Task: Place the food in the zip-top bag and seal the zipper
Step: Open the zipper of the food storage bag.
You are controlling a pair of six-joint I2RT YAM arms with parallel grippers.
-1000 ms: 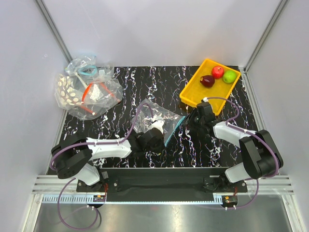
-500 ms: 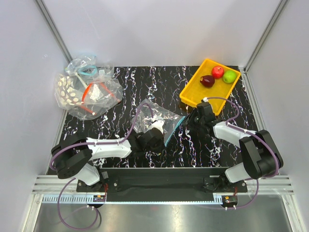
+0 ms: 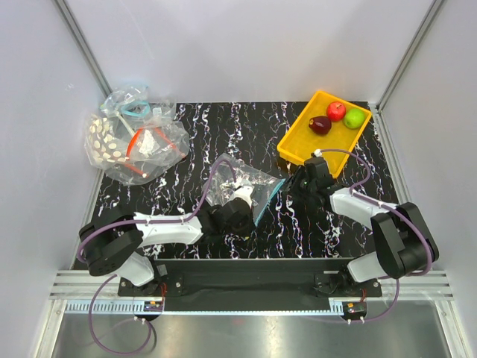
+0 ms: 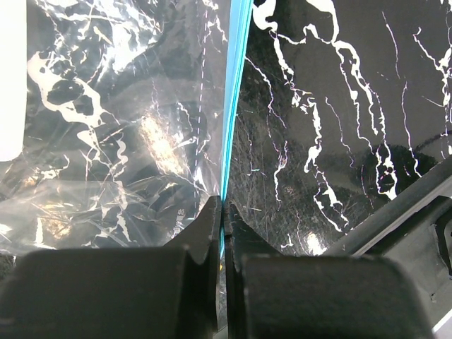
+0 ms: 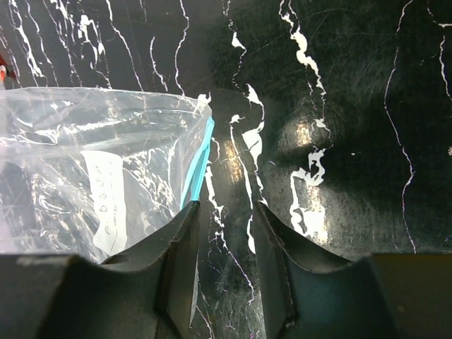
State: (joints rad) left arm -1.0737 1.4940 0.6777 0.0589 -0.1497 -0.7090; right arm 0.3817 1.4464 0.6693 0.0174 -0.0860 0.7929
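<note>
The left hand (image 4: 222,212) is pinching the zipper (image 4: 233,106) of the zip-top bag (image 3: 242,183) lying toward the near edge of the tabletop (image 3: 223,127); the right hand (image 5: 224,233) is hanging half open beside the strip's other end; the fruits (image 3: 337,111) are sitting in the yellow tray (image 3: 298,153) at the far right corner

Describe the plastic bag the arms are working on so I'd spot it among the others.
On the black marbled table, look between the left arm and right arm. The clear bag there has a teal-blue strip along its mouth; the bags piled far left carry red-orange strips or white dots.
</note>
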